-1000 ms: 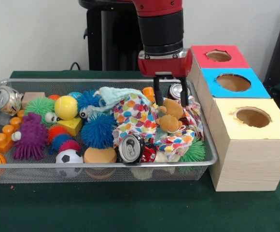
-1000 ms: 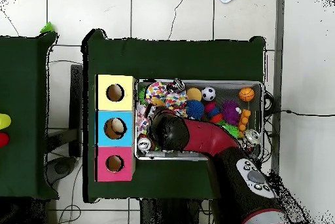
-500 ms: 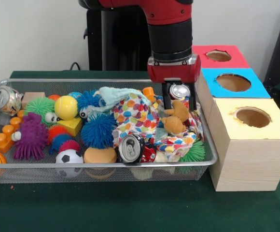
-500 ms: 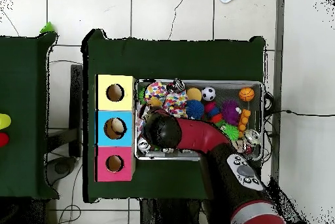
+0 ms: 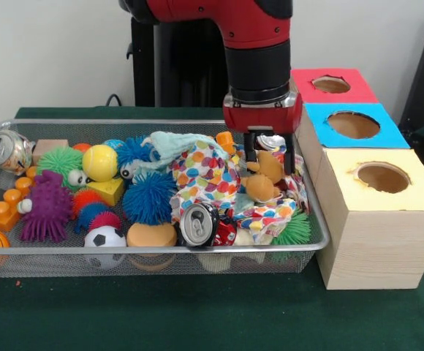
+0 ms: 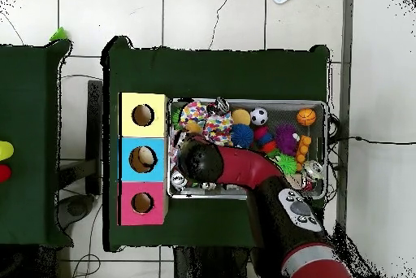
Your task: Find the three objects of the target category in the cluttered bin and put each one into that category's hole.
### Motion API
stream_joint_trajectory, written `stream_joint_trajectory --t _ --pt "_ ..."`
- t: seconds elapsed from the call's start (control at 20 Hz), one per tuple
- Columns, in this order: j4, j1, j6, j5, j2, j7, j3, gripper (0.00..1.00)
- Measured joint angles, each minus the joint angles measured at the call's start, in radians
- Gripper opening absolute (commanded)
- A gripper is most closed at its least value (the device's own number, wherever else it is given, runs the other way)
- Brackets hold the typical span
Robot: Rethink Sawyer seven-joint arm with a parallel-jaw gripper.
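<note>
The silver wire-mesh bin (image 5: 161, 123) is full of mixed toys; from overhead its rim (image 6: 244, 102) lies beside the boxes. My gripper (image 5: 269, 157) is over the bin's right end, next to the boxes. Its fingers (image 5: 250, 150) stand either side of the head of a small orange-brown plush animal (image 5: 262, 186) and are open; the toy's body rests on a patterned cloth (image 5: 205, 175). The red-surround hole (image 5: 331, 84) is in the farthest box, behind and right of the gripper, and also shows from overhead (image 6: 142, 202). No other plush animal shows. From overhead the arm (image 6: 244, 169) hides the gripper.
The blue-surround hole (image 5: 353, 124) and yellow-surround hole (image 5: 382, 177) are in the nearer boxes. Soda cans (image 5: 197, 223) (image 5: 9, 150) (image 5: 273, 139), a blue spiky ball (image 5: 150, 197), a purple spiky toy (image 5: 47, 205) and a yellow ball (image 5: 99, 162) fill the bin.
The gripper has moved right toward the boxes and come down a little, and the orange-brown plush has stayed on the cloth.
</note>
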Motion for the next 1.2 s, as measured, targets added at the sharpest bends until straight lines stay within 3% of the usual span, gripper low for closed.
stream_joint_trajectory --t 0.2,0.25,0.9,1.1,1.2 --pt "-0.008 0.007 0.000 -0.012 0.003 0.000 -0.021 1.00" --pt "-0.010 0.008 0.000 -0.016 0.003 0.000 -0.026 0.00" --pt "-0.011 0.001 -0.026 -0.038 0.005 0.000 -0.053 0.00" --pt "-0.002 -0.047 0.004 -0.014 -0.009 0.000 -0.027 0.00" --pt "-0.001 -0.096 0.088 0.025 -0.027 0.000 -0.002 0.00"
